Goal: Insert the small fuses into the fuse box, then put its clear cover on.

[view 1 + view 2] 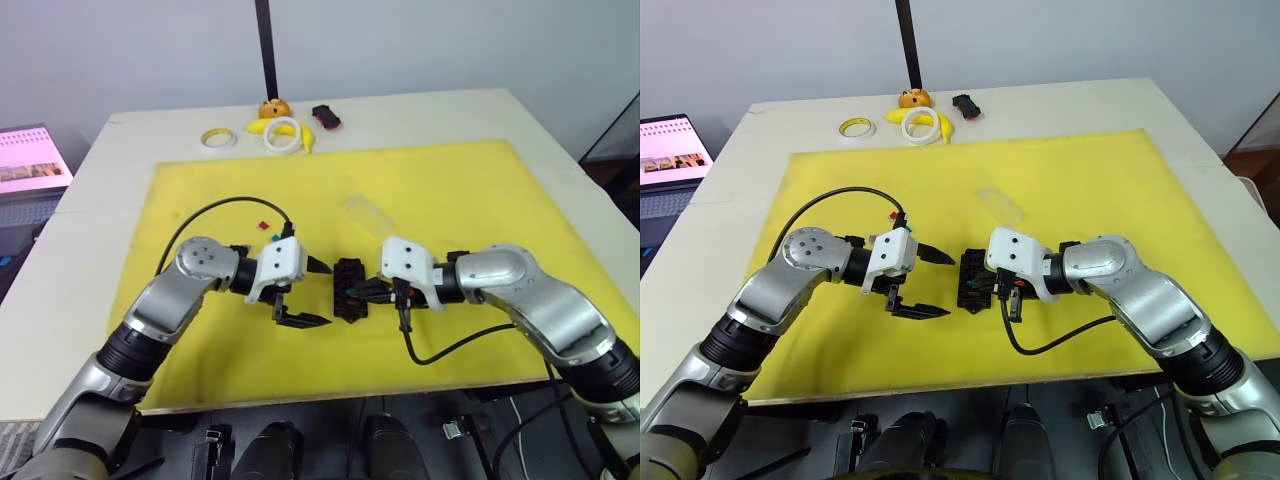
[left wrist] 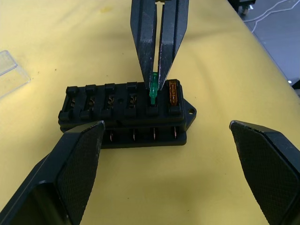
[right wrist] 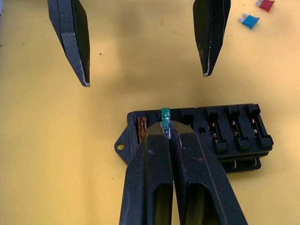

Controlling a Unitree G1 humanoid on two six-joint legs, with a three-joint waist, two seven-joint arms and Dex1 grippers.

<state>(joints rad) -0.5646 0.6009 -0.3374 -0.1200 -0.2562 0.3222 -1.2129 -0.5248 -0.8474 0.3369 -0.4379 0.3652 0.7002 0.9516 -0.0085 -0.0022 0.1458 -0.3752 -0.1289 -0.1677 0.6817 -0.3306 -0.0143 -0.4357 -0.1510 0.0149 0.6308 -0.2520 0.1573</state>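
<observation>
Pinching a green fuse (image 2: 153, 91) between its two black fingers, our right gripper (image 3: 167, 129) holds it upright at a slot near one end of the fuse box (image 2: 126, 115). Right beside that slot an orange fuse (image 2: 173, 92) already sits in the end slot, next to the box's mounting ear. We see the other slots along that row without fuses.

Our left gripper (image 1: 303, 293) hangs just to the left of the box with its fingers spread wide, holding nothing and not touching the box. The box lies on the yellow mat (image 1: 470, 190), between our two grippers.

The clear cover (image 1: 368, 213) lies flat on the mat, beyond the box and apart from it. A red fuse (image 3: 266, 4) and a blue fuse (image 3: 250, 21) lie loose on the mat near each other, past the left gripper.

At the far edge of the table (image 1: 420, 110) we see two tape rings (image 1: 283, 134), a small black-and-red gadget (image 1: 326, 116) and an orange object (image 1: 273, 107).
</observation>
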